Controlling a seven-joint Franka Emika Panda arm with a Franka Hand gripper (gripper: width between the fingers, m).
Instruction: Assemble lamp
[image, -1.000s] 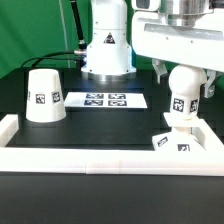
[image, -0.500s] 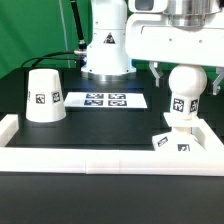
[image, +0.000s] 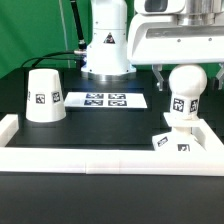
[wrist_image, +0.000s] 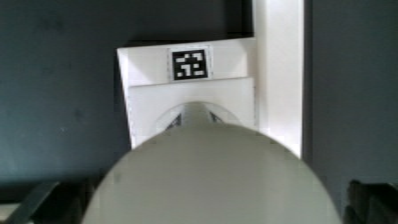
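The round bulb (image: 186, 86) stands upright on its stem in the small blocky base (image: 172, 142) at the exterior view's right. My gripper (image: 187, 73) is straight above it, open, with one finger (image: 160, 72) on each side of the bulb's top and a small gap to it. In the wrist view the bulb (wrist_image: 214, 170) fills the space between the dark fingers (wrist_image: 365, 200), and the tagged base (wrist_image: 187, 75) lies beyond it. The cone-shaped shade (image: 43, 96) stands alone at the exterior view's left.
A white rail (image: 100, 158) frames the black table at the front and sides, and the base sits against its right corner. The marker board (image: 105, 100) lies mid-table. The robot pedestal (image: 107, 50) stands behind it.
My gripper has shifted a little over the bulb. The bulb and base have stayed where they were.
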